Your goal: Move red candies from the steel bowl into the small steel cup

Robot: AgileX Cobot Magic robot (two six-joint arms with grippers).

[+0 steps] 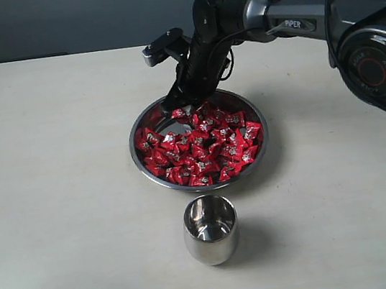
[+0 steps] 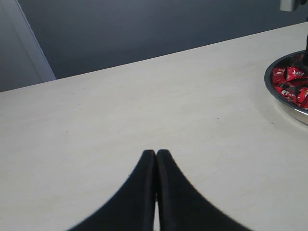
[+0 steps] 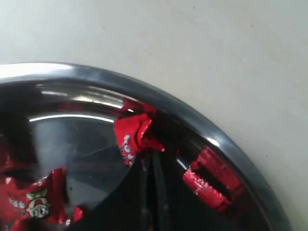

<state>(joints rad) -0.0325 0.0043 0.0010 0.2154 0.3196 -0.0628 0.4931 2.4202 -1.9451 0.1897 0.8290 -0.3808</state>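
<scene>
Right gripper [image 1: 182, 108], I see it closed at far side of steel bowl [image 1: 161, 124], pinching one red candy [image 3: 134, 137]; left gripper [image 2: 156, 154] closed, empty, over table [image 2: 144, 96]

Right gripper [image 1: 184, 109] reaches into a steel bowl [image 1: 134, 147] of red candies [image 1: 208, 149], seemingly pinching one; a small steel cup [image 1: 211, 229] stands just beside the bowl.

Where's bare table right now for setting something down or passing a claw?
Widest bare table: left of bowl and cup. Also bare right of the cup, on the bowl's near side. Tight: the gap between bowl and cup. Crowded: the bowl's far side, where the right claw reaches into the candies.
</scene>
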